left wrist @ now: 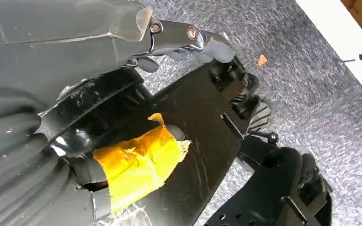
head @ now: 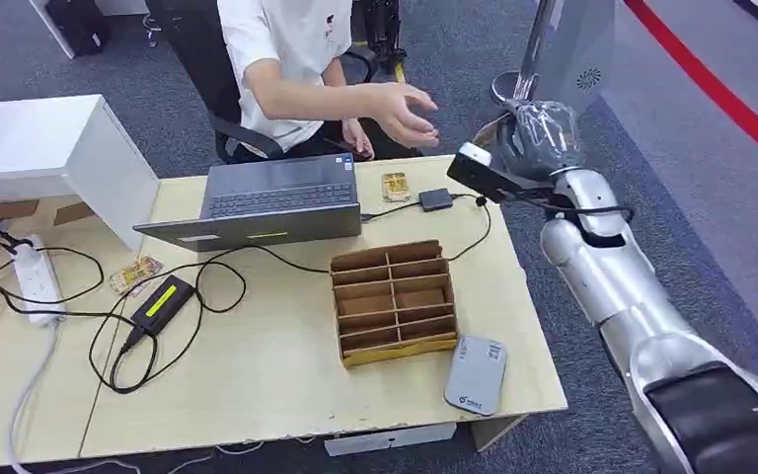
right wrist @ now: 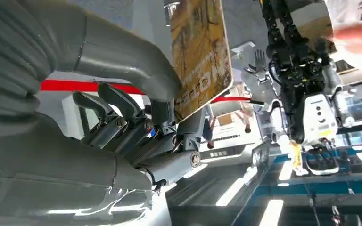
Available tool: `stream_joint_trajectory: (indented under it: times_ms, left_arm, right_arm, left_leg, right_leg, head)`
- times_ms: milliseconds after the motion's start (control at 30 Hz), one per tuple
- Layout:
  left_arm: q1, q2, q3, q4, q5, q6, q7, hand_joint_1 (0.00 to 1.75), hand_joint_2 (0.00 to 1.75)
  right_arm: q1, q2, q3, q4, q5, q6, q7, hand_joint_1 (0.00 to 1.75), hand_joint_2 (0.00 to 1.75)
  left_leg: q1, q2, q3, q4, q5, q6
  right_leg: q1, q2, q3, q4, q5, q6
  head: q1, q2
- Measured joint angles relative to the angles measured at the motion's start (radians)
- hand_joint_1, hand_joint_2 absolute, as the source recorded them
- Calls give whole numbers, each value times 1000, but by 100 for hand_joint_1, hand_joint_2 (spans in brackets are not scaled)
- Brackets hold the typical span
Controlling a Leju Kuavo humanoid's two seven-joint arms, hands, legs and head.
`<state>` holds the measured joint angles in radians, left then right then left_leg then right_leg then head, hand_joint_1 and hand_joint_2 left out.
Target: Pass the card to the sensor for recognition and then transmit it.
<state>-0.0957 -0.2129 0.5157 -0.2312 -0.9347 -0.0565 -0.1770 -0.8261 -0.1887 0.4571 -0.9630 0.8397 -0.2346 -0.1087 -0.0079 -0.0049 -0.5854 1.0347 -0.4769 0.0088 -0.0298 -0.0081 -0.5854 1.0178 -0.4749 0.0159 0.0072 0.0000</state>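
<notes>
Right hand (right wrist: 136,117) pinches a flat, glossy yellow printed card (right wrist: 200,52) in grey fingers (right wrist: 118,101).

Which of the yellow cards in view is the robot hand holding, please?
The card pinched in the right robot hand, raised off the table's far right; another card lies beside the laptop.

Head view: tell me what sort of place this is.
Probably an office-style test or demo space: a plywood table with a laptop and power strip, grey carpet, and a seated person reaching out a hand.
</notes>
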Motion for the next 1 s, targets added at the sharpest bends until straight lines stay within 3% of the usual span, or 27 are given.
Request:
stream_joint_trajectory:
  times_ms: [367,667,1000]
  left_arm:
    - [13,11,43,6,31,21,1,0,175]
    - [21,15,66,8,58,39,0,0,175]
    - [27,19,123,8,101,55,-9,0,175]
  right_arm:
    - [182,-123,-84,-219,-35,4,-14,175,175]
    - [255,-164,-139,-310,-86,3,-39,175,175]
    - [493,-214,-261,-532,-135,10,-95,175,175]
  left_leg:
    - [0,0,-1,0,0,1]
    - [0,0,0,0,0,1]
    - [0,-1,-1,0,-2,0]
  right_leg:
    - [0,0,0,0,0,0]
    - [0,0,0,0,0,0]
    - [0,-1,0,-1,-1,1]
  head:
    - [0,0]
    - [0,0]
    - [0,0]
